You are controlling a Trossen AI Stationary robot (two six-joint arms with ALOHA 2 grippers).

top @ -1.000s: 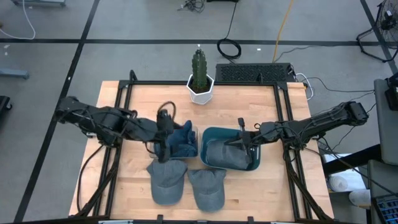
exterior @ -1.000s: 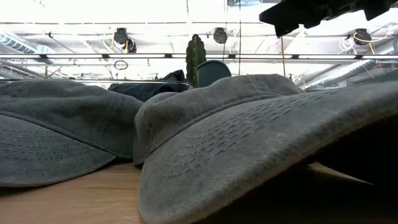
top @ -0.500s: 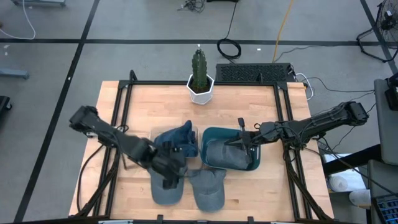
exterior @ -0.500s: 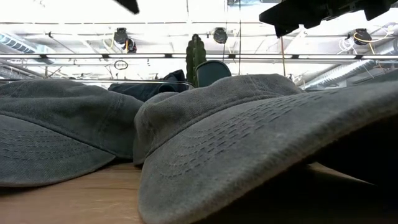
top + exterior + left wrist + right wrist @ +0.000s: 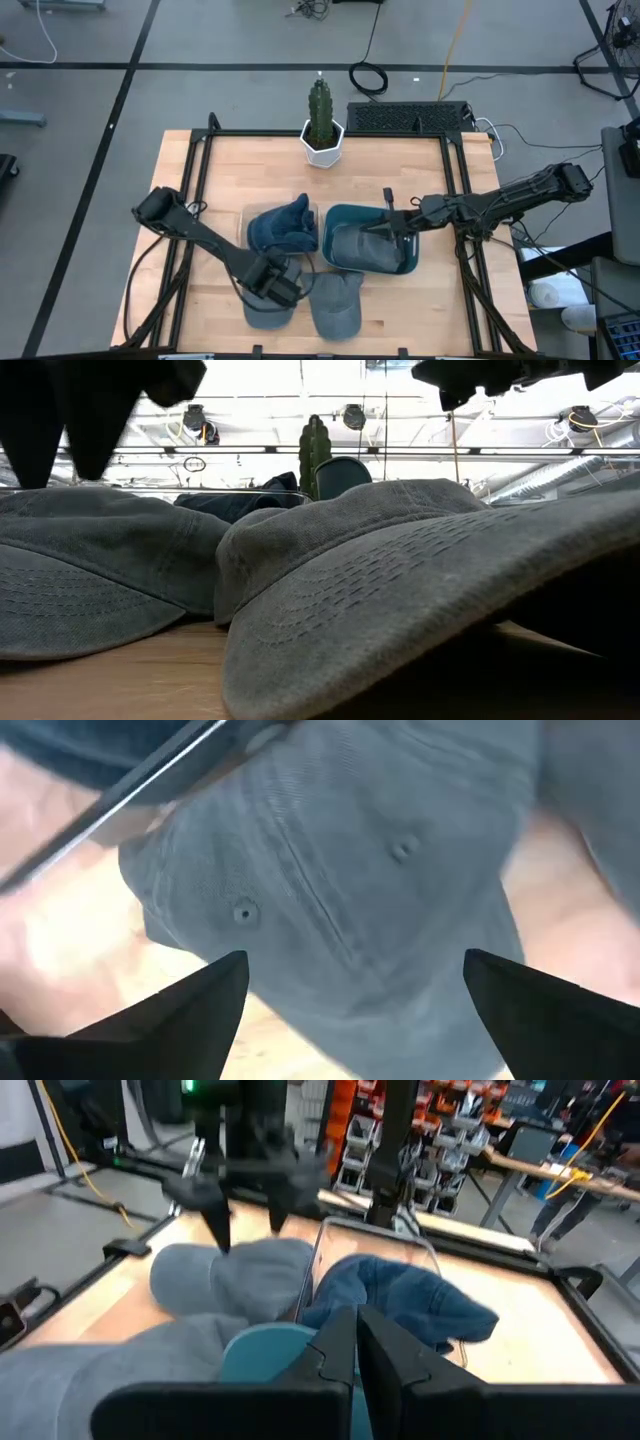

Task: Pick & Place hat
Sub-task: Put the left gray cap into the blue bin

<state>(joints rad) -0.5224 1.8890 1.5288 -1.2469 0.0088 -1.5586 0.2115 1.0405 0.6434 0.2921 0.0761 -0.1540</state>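
Two grey hats lie on the wood table near its front edge, the left one (image 5: 266, 305) beside the right one (image 5: 337, 303), each resting on its brim and crown rim. My left gripper (image 5: 275, 285) hangs open just above the left hat's crown (image 5: 340, 890), fingers pointing down, one finger to each side of the crown's top. A dark blue hat (image 5: 283, 227) sits in a clear bin. Another grey hat (image 5: 362, 250) lies in the teal bin (image 5: 340, 215). My right gripper (image 5: 384, 229) hovers shut over the teal bin, roughly level.
A potted cactus (image 5: 321, 125) stands at the table's far edge, with a black panel behind it on the right. Black frame rails (image 5: 195, 170) run along both sides of the table. Bare wood shows at the far left and far right.
My left gripper has swung from above the blue hat's bin toward the table's near edge and come down over the left grey hat, rolling its wrist on the way. Its fingers have stayed open. The hats have not moved.
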